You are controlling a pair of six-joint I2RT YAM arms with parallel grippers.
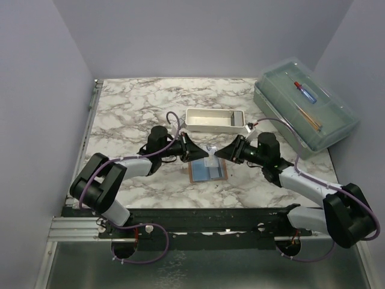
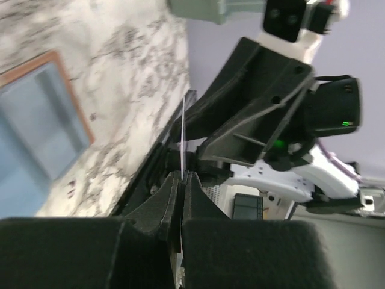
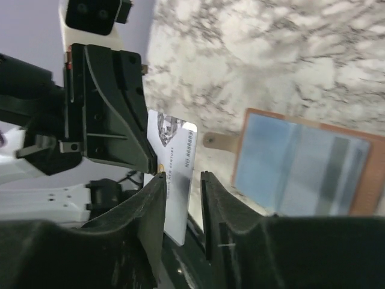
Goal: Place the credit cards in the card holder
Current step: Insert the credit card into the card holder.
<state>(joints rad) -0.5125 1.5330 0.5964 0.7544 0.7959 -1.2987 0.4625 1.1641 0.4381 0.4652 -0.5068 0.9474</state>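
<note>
Credit card [image 3: 176,158] pinched edge-on in left gripper [image 2: 181,179], midair over open card holder [image 1: 206,173] on table. Right gripper [image 3: 181,176] parted loosely around same card. Not slotted yet; insertion left.

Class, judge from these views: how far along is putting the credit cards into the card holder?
Done: the card holder lies open. In hand: one credit card, pinched by the left gripper, with the right gripper's fingers parted around it. Left: sliding it into the holder; whether other cards are already inside, I cannot tell.
</note>
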